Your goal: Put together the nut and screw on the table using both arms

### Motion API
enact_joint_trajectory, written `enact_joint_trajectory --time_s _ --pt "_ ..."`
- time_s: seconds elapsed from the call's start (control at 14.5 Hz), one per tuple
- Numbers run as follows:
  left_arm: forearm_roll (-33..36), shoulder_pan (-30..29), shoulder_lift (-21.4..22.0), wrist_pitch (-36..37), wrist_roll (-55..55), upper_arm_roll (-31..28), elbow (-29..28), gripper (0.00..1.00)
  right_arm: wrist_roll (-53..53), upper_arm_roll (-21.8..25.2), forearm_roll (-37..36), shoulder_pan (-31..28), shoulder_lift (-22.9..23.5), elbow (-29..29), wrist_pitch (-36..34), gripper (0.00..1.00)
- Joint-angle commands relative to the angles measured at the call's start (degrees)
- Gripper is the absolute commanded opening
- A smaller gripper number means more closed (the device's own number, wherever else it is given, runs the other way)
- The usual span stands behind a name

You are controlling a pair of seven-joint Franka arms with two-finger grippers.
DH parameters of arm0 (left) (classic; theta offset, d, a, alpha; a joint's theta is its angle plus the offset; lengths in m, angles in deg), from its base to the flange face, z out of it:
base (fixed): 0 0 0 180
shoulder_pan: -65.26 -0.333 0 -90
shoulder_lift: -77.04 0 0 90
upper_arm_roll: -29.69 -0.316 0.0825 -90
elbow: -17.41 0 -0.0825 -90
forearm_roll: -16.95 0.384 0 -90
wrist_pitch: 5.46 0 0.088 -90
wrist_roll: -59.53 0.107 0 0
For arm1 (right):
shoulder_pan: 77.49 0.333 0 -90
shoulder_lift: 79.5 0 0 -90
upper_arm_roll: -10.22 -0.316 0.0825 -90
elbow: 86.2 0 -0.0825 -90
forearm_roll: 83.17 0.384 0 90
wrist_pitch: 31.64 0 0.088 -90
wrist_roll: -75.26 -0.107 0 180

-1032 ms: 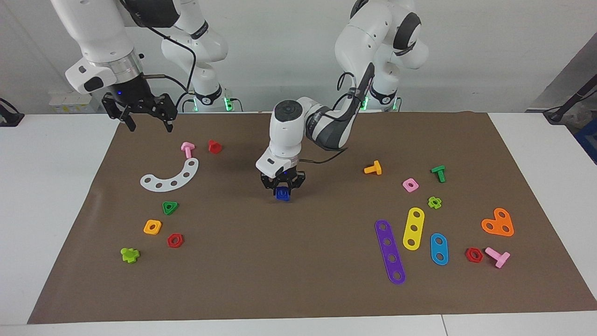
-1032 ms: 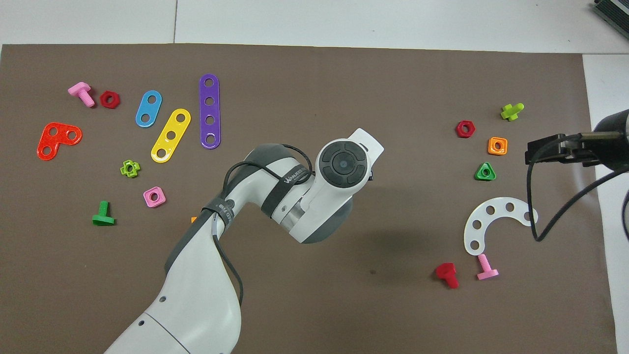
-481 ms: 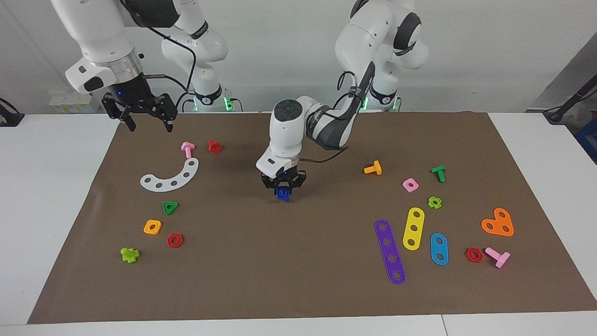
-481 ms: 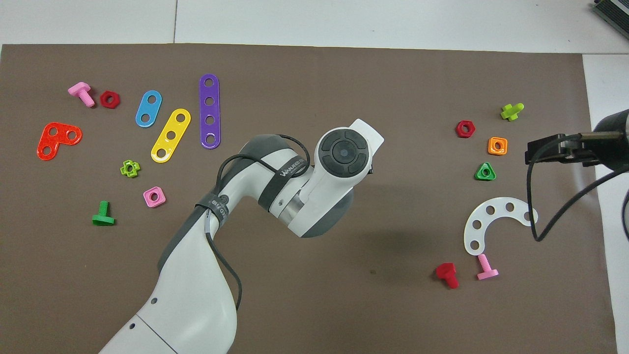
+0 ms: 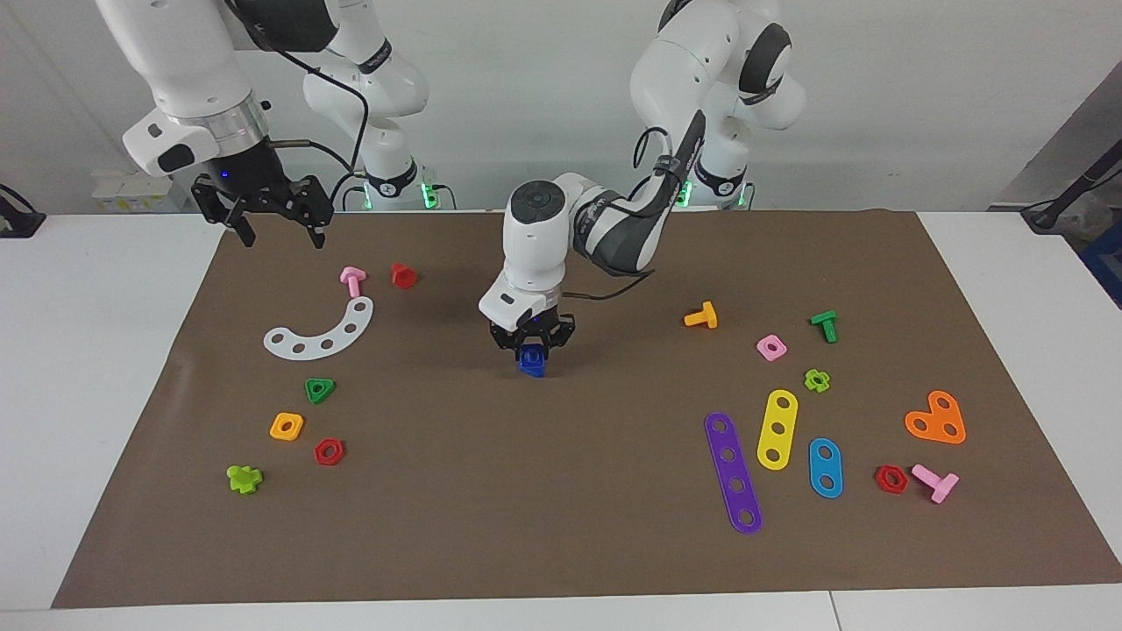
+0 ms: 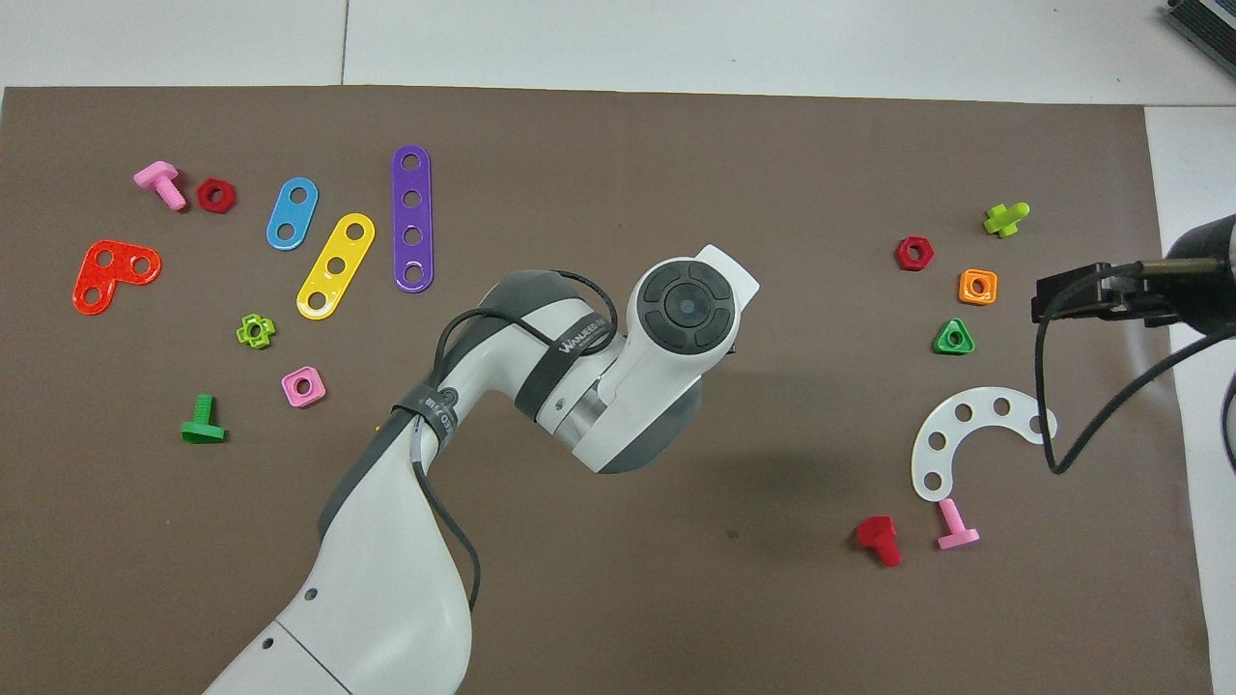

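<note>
A robotics lab: two white arms [image 5: 614, 228] at a mat-covered table [image 5: 561, 543], bare wall.

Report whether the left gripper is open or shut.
Shut: the left gripper pinches a small dark blue piece between its fingertips over the mat's middle; nut or screw, cannot tell.

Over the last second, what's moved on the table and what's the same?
The left gripper, shut on a blue piece at mid-mat, has lifted slightly with it; whether that piece is the nut or the screw cannot be told. The left arm's elbow rose and swung a little. The right gripper stays open over the mat's right side, waiting. The loose parts have not moved.
</note>
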Motion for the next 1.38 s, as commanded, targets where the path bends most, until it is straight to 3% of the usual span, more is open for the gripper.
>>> enact_joint_trajectory --time_s 0.0,0.14,0.41,0.62,0.76,0.83,1.1,1.31 --pt "-0.41 0.88 1.96 -0.14 -0.53 -0.79 -3.79 0.0 1.14 -0.13 0.15 -0.2 -0.02 0.05 -0.71 1.0" --pt "-0.4 0.8 2.49 -1.71 -0.53 -0.88 -5.46 0.0 1.14 -0.13 0.15 -0.2 -0.02 0.05 -0.71 1.0" --pt "0.03 0.8 4.33 -12.16 -0.8 -1.05 -13.72 0.0 1.14 -0.13 0.15 -0.2 0.06 0.05 -0.71 1.0" --pt "0.12 0.8 4.69 -12.27 -0.8 -1.05 -14.17 0.01 1.14 -0.13 0.15 -0.2 -0.02 0.05 -0.71 1.0" --pt "0.56 0.8 4.6 -12.18 -0.8 -1.14 -13.65 0.85 1.14 -0.13 0.15 -0.2 -0.02 0.05 -0.71 1.0" --pt "0.65 0.8 4.6 -11.75 -0.8 -1.14 -13.04 1.0 1.14 -0.13 0.15 -0.2 -0.02 0.05 -0.71 1.0" --pt "0.65 -0.43 4.42 -6.66 -0.18 -1.32 -7.34 1.0 1.14 -0.13 0.15 -0.2 -0.02 0.05 -0.71 1.0" --pt "1.0 -6.47 7.48 2.38 0.78 -1.14 -2.93 1.0 1.14 -0.13 0.15 -0.2 -0.02 0.05 -0.71 1.0"
